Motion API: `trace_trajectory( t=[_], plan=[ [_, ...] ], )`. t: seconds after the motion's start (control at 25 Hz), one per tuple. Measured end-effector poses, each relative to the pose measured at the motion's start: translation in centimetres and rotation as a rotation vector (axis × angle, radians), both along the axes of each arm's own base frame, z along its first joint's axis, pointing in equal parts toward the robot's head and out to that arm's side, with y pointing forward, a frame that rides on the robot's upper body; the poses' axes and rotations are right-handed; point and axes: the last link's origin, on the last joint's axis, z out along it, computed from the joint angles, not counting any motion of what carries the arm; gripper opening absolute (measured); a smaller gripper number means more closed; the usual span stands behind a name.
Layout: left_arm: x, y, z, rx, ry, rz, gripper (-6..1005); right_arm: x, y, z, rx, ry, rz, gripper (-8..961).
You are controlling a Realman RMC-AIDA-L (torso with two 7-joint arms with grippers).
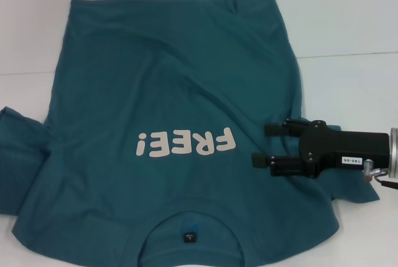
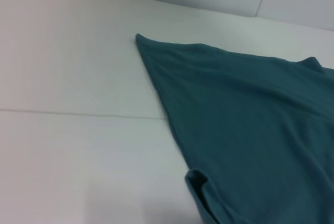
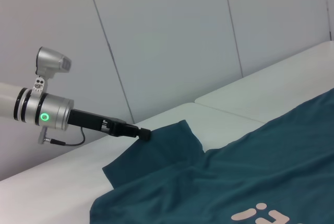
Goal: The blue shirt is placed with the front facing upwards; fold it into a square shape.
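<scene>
The blue shirt (image 1: 168,99), soft and limp, is lying on the table (image 1: 348,18); the right gripper (image 1: 261,145) is hovering mid-right, jaws parted, empty. The left gripper (image 3: 145,134) is touching the sleeve edge; its jaws' state cannot be told. Best hold: the sleeve hem.

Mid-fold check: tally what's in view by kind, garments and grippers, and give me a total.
Blue shirt: 1
Grippers: 2 (right gripper over the shirt's right side, jaws apart; left gripper at a sleeve's edge)
Total: 3
</scene>
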Motion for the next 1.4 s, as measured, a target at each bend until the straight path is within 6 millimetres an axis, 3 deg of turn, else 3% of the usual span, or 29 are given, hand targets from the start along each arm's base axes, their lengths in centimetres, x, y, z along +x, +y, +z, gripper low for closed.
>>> trace_trajectory(
  t=[0.76,1.4],
  plan=[
    [1.1,1.4,3.0,0.037,0.093,-0.03,3,-0.6,0.1,-0.5,-0.007,0.022,0.001,914],
    [2.4,1.0,2.0,-0.026,0.009,-0.054,3,-0.6,0.1,-0.5,-0.005,0.023,0.003,911]
  ],
)
